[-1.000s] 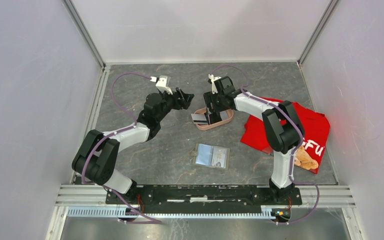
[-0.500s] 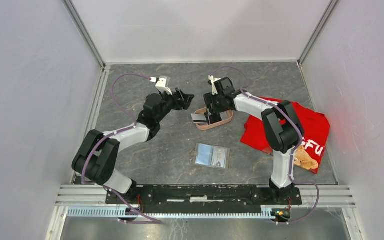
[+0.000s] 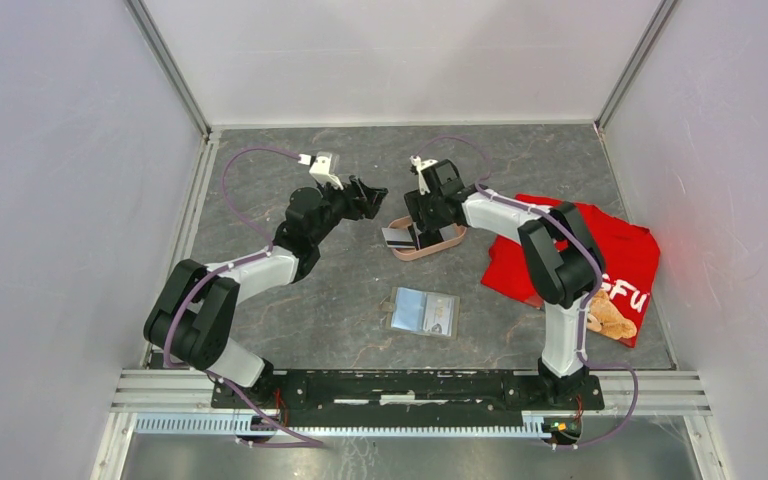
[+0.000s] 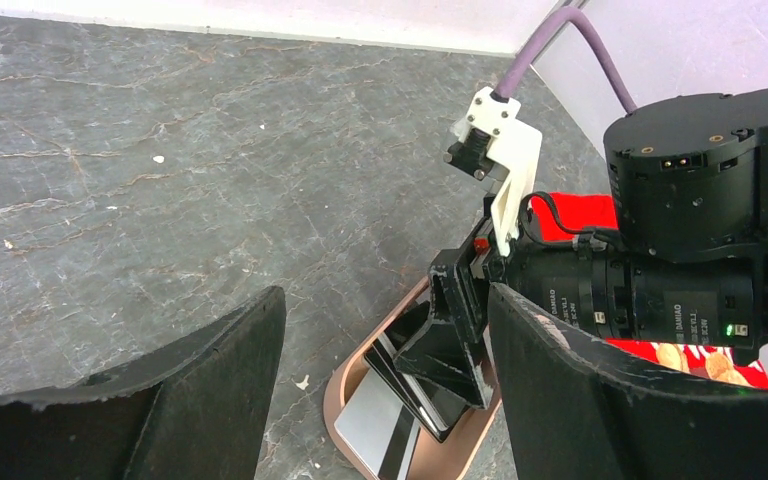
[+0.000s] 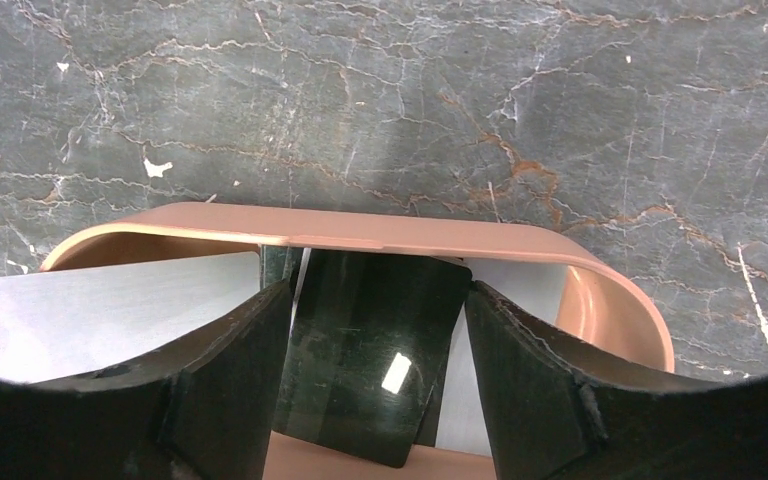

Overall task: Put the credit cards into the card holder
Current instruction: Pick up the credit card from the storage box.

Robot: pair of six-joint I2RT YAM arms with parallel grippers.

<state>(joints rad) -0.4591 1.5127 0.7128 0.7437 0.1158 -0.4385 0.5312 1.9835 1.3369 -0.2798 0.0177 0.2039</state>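
We take the pink tray [image 3: 430, 255] on the grey marbled tabletop [image 3: 340, 290] as our mark. The credit cards [image 3: 397, 237] lie inside it. A silver card [image 5: 90, 310] rests flat toward the tray's left end. A dark card [image 5: 375, 350] sits tilted across the tray's middle, partly over paler cards beneath it.

The right gripper [image 5: 375, 310] reaches down into the tray from its far side. Its jaws are spread wide, with one of its fingers [image 5: 210, 400] on either side of the dark card. One finger stands right at the card's edge, and a thin sliver of paler card shows beside the other. We do not see the card clamped or lifted.

The left gripper [image 4: 387, 310] hovers above the tabletop just to the left of the tray, apart from it. Its jaws are wide and empty. Its wrist view looks across at the tray and the right gripper.

The card holder [image 3: 425, 311] lies open and flat on the near side of the tray, toward the arm bases and well apart from it. Neither gripper touches it. We cannot tell whether its pockets hold anything.

A red shirt [image 3: 625, 250] lies crumpled to the right of the tray.
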